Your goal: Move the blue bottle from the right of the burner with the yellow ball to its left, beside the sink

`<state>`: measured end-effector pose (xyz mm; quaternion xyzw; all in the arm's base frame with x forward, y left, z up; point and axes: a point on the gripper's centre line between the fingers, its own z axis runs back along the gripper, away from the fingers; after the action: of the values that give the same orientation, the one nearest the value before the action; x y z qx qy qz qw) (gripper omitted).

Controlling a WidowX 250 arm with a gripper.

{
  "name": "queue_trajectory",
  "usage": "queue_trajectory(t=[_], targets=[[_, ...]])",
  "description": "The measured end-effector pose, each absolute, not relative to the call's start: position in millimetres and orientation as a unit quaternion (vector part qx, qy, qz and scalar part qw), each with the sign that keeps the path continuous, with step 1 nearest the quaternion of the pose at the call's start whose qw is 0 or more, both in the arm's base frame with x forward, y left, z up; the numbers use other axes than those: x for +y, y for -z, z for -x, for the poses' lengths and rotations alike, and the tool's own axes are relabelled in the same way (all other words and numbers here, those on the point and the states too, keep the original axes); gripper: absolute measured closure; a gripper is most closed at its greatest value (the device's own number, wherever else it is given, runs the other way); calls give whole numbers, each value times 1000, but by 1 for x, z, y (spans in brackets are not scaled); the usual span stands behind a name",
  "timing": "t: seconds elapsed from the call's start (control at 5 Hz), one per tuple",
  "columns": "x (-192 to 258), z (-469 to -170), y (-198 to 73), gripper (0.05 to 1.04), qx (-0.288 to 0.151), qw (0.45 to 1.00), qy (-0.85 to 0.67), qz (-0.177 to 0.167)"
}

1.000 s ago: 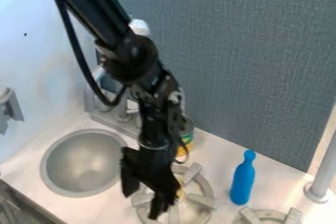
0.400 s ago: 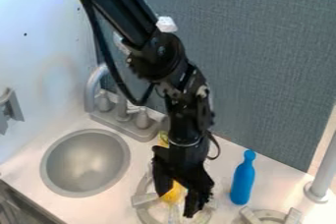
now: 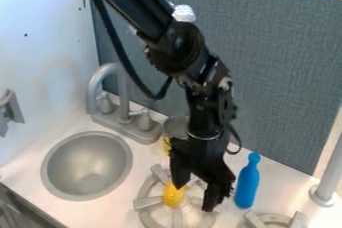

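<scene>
In the lower centre, the claw (image 3: 194,198), fingers apart, is shifting rightward, leaving the yellow object (image 3: 174,196) ungrasped on the burner (image 3: 148,202).

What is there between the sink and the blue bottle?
In the camera view, a stove burner and a yellow object lie between the sink and the bottle; the gripper hangs there too.

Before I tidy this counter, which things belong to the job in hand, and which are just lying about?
At work:
open gripper
yellow object near it, on the burner

Lying about:
blue bottle
partly hidden container behind the arm
</scene>
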<state>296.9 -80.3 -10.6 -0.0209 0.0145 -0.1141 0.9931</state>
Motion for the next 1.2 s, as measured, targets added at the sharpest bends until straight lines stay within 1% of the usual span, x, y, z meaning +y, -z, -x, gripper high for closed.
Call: queue_trajectory(t=[0.2, 0.4, 0.8, 1.2], targets=[[-87, -305, 4, 82, 3, 992, 122, 12], [-93, -323, -9, 82, -17, 993, 118, 14], [-105, -345, -6, 82, -13, 994, 109, 10], [-110, -360, 7, 83, 5, 994, 106, 6]])
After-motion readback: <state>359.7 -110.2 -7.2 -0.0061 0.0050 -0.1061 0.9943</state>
